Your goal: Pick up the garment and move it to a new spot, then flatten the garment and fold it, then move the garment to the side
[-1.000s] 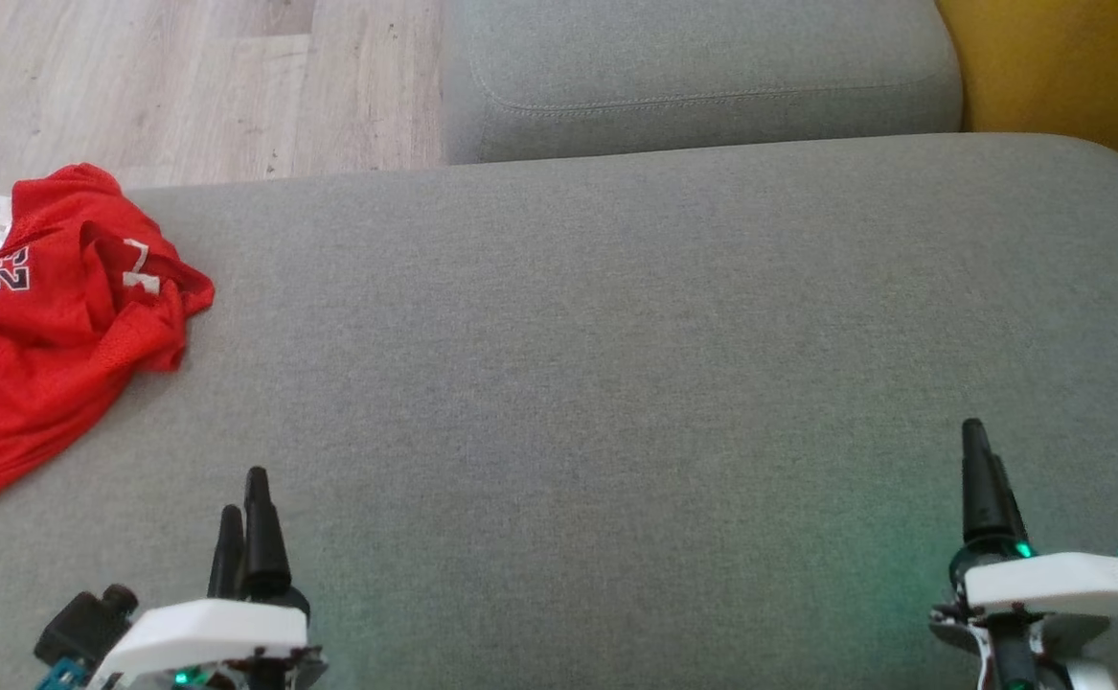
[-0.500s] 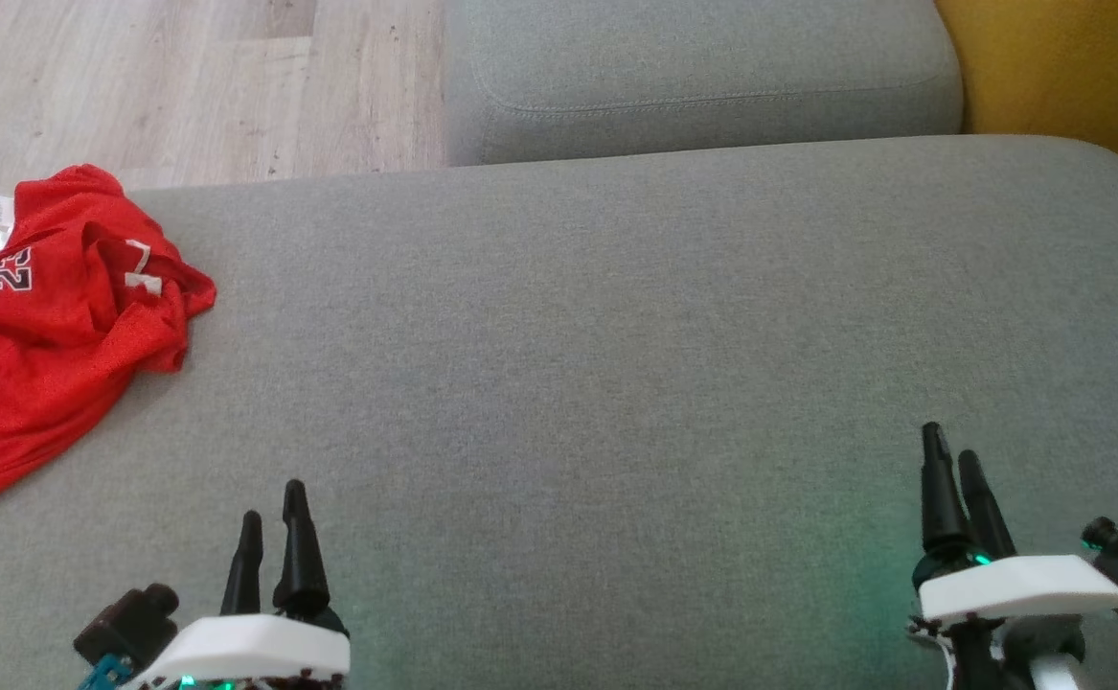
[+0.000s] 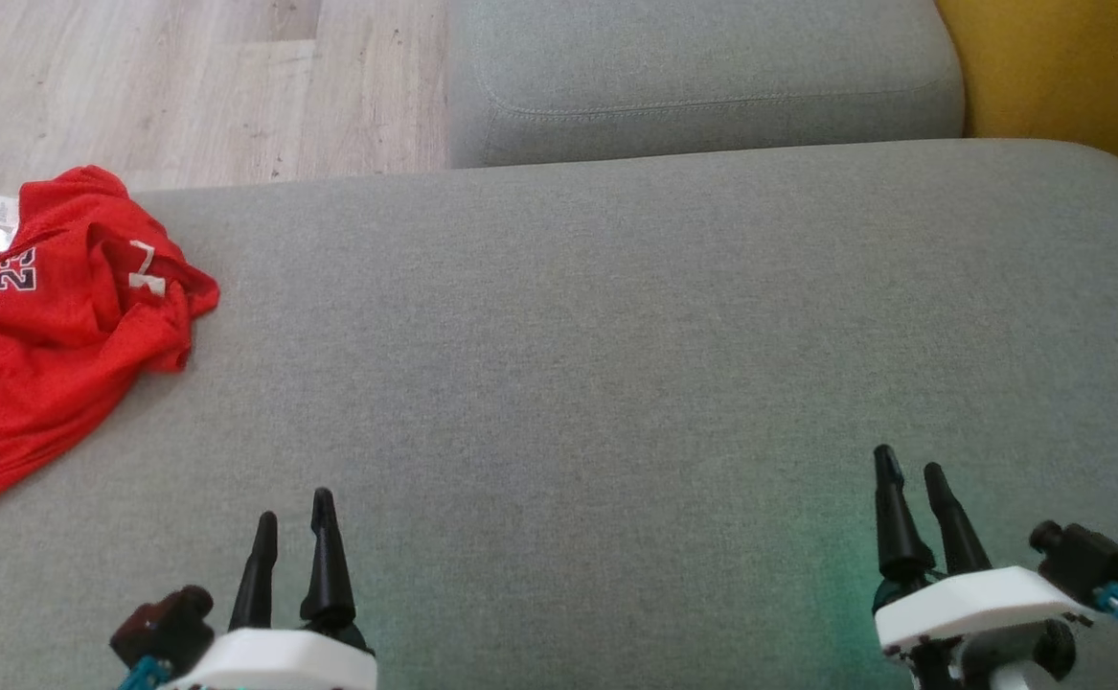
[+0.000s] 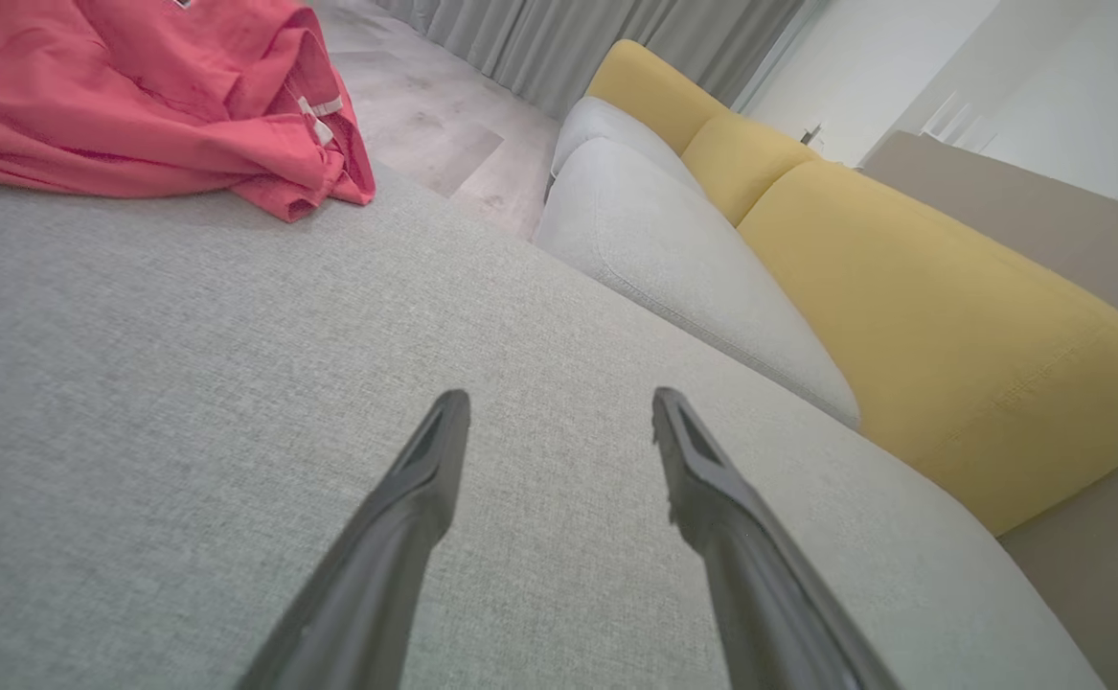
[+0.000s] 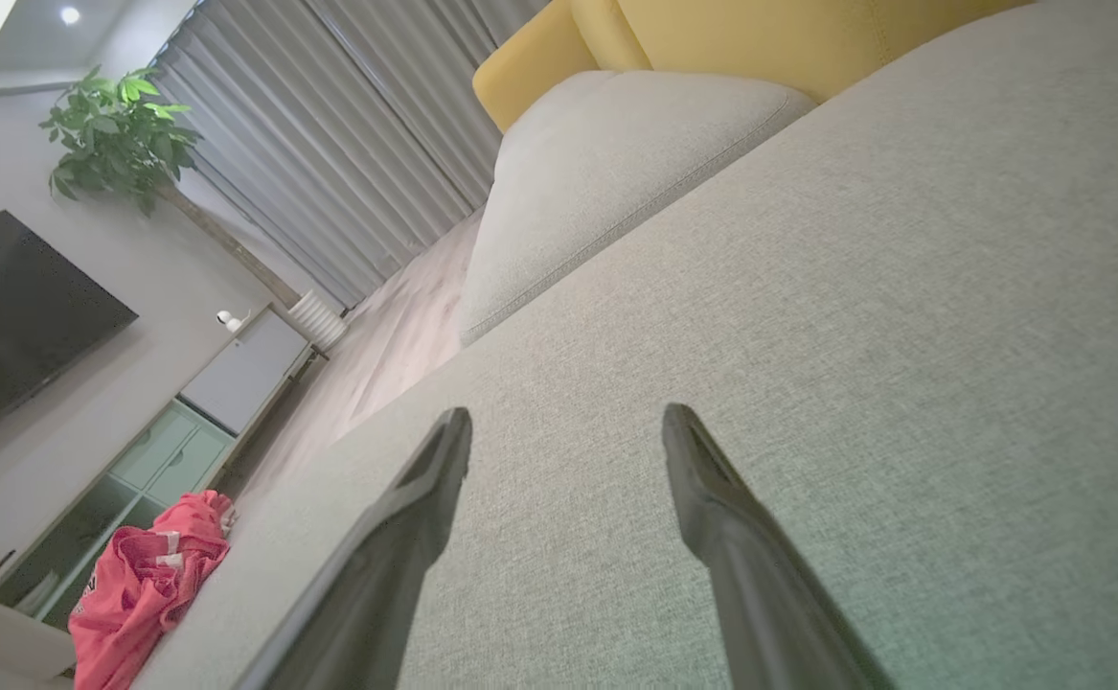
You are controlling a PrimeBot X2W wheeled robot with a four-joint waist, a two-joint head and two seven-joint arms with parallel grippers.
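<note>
The garment (image 3: 41, 335), a red mesh jersey with white lettering, lies crumpled at the far left edge of the grey sofa cushion (image 3: 616, 316). In the left wrist view the garment (image 4: 137, 86) fills the top left corner; the right wrist view has the garment (image 5: 142, 585) low at the left. My left gripper (image 3: 295, 506) hovers over the cushion's near left part, open and empty, well short of the jersey. My right gripper (image 3: 908, 468) is at the near right, open with nothing between its fingers. The same open jaws show as left gripper (image 4: 560, 402) and right gripper (image 5: 566, 418).
A second grey cushion (image 3: 702, 77) lies beyond the main one, with yellow sofa backs (image 3: 1066, 67) at the right. Wood floor (image 3: 175, 86) runs past the cushion's far left edge. A TV (image 5: 12, 316), a plant (image 5: 118, 134) and a low cabinet (image 5: 185, 422) line the far wall.
Both grippers have drawn back toward the lower edge of the head view and turned so their two fingers show apart. The jersey has stayed put.
</note>
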